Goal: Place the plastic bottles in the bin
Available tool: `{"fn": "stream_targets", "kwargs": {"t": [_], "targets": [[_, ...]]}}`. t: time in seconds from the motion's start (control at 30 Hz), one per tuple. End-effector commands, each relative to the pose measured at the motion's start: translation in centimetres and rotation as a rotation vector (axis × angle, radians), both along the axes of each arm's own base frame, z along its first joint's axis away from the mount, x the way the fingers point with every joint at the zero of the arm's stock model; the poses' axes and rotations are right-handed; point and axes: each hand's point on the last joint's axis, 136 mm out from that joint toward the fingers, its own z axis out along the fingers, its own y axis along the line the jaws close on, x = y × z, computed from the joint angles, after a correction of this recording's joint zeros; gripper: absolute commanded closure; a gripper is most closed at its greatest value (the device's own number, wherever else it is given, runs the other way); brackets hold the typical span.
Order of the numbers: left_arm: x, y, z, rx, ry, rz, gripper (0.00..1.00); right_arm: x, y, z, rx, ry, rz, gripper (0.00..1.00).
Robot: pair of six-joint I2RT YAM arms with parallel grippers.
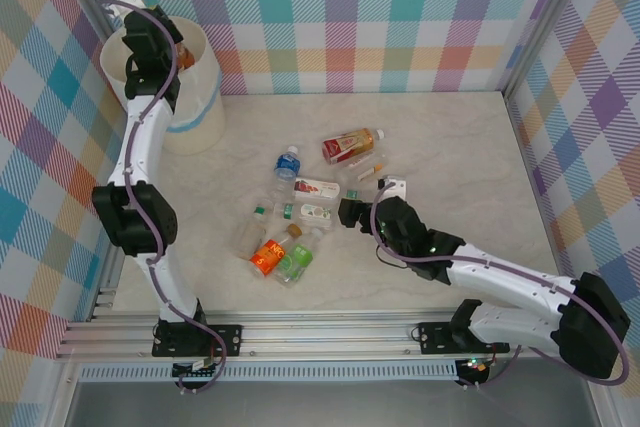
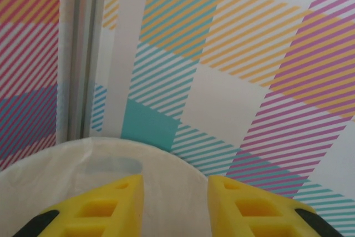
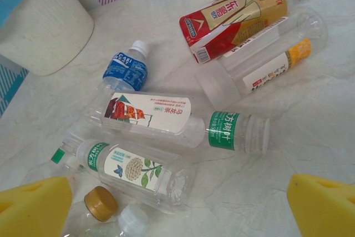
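A pale marbled counter (image 1: 450, 147) sits between walls of pastel plaid. A large round cream-white plastic bin (image 1: 195, 112) with a light blue band stands at its far left corner.

The left arm reaches up over the bin's mouth. The left pincer (image 2: 175, 184) hangs just above the rim, its yellow fingers drawn close together with nothing visible between them. Beside it, inside the bin, an orange-brown shape (image 1: 183, 53) shows. It may be a bottle already dropped in, but it is too small to tell.

The right arm stretches across the counter, well to the right of the bin and nearer the arm bases. The right pincer (image 3: 180, 187) hovers with its yellow fingers spread wide apart, holding nothing.

Under and beyond it lie the small clear plastic bottles (image 1: 300, 212), roughly eight or nine in a loose cluster, all on their sides and well apart from the bin. They include:
- a red-and-gold labelled bottle (image 3: 238, 18)
- a clear bottle with a white and orange label (image 3: 272, 59), touching the red-and-gold one
- a white-labelled bottle with a red picture (image 3: 150, 114)
- a bottle with a green leaf label (image 3: 130, 170)
- a blue-labelled bottle (image 3: 126, 70), the closest of these to the bin

A small gold cap (image 3: 101, 202) sits at the near edge of the cluster.

Most of the task appears to be left.
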Motion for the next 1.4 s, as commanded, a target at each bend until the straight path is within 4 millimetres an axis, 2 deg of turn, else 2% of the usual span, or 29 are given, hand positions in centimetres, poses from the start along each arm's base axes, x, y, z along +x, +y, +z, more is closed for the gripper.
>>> {"fn": "stream_targets", "kwargs": {"t": [0.0, 0.03, 0.1, 0.3, 0.37, 0.57, 0.67, 0.9, 1.03, 1.23, 1.37], "targets": [[0.5, 0.7, 0.0, -0.052, 0.01, -0.026, 0.51, 0.4, 1.0, 1.6, 0.017, -0.027, 0.035, 0.0], [0.6, 0.6, -0.2, -0.057, 0.027, -0.033, 0.36, 0.5, 1.1, 1.7, 0.019, -0.029, 0.035, 0.0], [0.4, 0.5, -0.1, -0.066, 0.055, -0.037, 0.22, 0.5, 1.1, 1.5, 0.016, -0.026, 0.034, 0.0], [-0.4, -0.8, 1.0, -0.082, 0.081, -0.111, 0.07, 0.6, 1.2, 1.4, 0.01, -0.027, 0.036, 0.0], [-0.8, -1.5, 0.6, -0.088, 0.111, -0.15, 0.0, 0.6, 1.3, 1.3, 0.01, -0.026, 0.037, 0.0], [-2.2, -3.4, 0.4, -0.129, 0.083, -0.253, 0.0, 0.6, 1.4, 1.0, 0.004, -0.018, 0.041, 0.0], [-3.0, -5.1, 0.5, -0.144, 0.074, -0.326, 0.0, 0.6, 1.3, 0.9, -0.001, -0.015, 0.039, 0.0], [-6.3, -8.8, 2.5, -0.187, 0.069, -0.463, 0.0, 0.7, 1.3, 0.4, -0.003, -0.005, 0.031, 0.0], [-7.5, -10.7, 2.6, -0.224, 0.048, -0.512, 0.0, 0.9, 1.5, 0.2, 0.002, 0.004, 0.022, 0.0], [-9.0, -14.1, 0.6, -0.226, 0.113, -0.591, 0.0, 1.0, 1.7, -0.1, 0.001, 0.026, 0.013, 0.0], [-10.4, -18.3, -1.9, -0.173, 0.208, -0.759, 0.0, 0.9, 1.5, -0.3, -0.007, 0.035, 0.011, 0.0]]}}
